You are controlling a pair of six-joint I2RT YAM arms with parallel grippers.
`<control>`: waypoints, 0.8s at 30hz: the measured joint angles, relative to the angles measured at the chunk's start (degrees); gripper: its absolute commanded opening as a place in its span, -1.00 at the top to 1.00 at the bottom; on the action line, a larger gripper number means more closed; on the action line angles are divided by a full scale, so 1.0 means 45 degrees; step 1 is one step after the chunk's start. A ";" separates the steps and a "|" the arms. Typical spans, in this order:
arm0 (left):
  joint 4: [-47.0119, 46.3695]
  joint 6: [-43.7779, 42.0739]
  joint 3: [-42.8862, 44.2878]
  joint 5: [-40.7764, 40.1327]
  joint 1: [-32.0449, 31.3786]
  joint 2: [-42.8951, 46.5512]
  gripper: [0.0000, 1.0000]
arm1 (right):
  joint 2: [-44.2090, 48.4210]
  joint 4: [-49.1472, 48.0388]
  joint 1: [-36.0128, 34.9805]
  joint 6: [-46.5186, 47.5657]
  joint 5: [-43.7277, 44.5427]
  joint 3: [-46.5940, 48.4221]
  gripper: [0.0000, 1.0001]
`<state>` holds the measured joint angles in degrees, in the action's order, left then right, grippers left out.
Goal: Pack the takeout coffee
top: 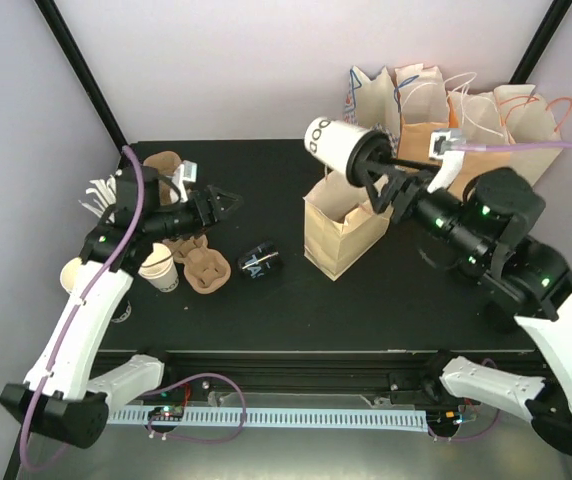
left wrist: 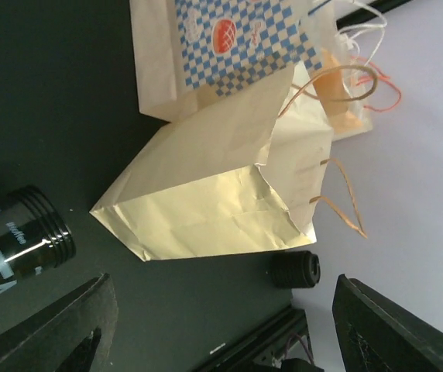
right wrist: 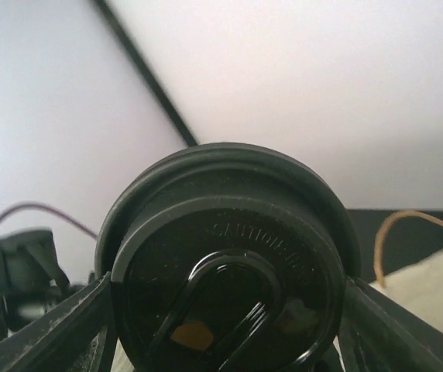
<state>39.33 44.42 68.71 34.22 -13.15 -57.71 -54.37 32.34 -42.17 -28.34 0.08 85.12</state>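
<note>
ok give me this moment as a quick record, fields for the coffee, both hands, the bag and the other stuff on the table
takeout coffee: white cup, black lid on, tipped sideways in the air
right hand: shut on the cup at its lid end
left hand: open, empty
open paper bag: upright mid-table, cup not yet inside
black cup: lying on its side left of the bag
cup carrier: near the left arm, cream cup beside it
spare bags: back right
</note>
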 measured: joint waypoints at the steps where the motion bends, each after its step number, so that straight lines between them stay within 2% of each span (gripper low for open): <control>1: -0.0053 0.0039 0.0000 0.0112 -0.0107 -0.0330 -0.57 | -0.0515 0.0976 0.0000 -0.0636 0.0597 0.1117 0.45; 6: -0.0262 -0.0107 0.0782 0.0432 -0.1229 -0.2327 -0.57 | -0.3220 0.5731 0.0058 -0.1433 0.2846 0.6193 0.38; 9: -0.0204 -0.0782 0.2157 0.0311 -0.2030 -0.3818 -0.58 | -0.4503 0.7888 0.0189 -0.1069 0.3594 0.7907 0.39; 12: -0.0005 -0.1977 0.3662 -0.0058 -0.2633 -0.5115 -0.67 | -0.5362 0.9704 0.0588 -0.0437 0.3677 0.8680 0.40; 16: 0.0078 -0.3672 0.5071 -0.0704 -0.3099 -0.6324 -0.74 | -0.6222 1.1040 0.1156 0.0325 0.3220 0.9326 0.40; 24: 0.0155 -0.6377 0.6941 -0.2098 -0.4333 -0.8456 -0.82 | -0.7096 1.1448 0.2030 0.1253 0.2011 0.9228 0.41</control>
<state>40.03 15.73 99.94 24.77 -32.64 -95.77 -86.30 83.85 -33.04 -22.70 9.13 126.65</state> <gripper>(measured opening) 0.905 0.735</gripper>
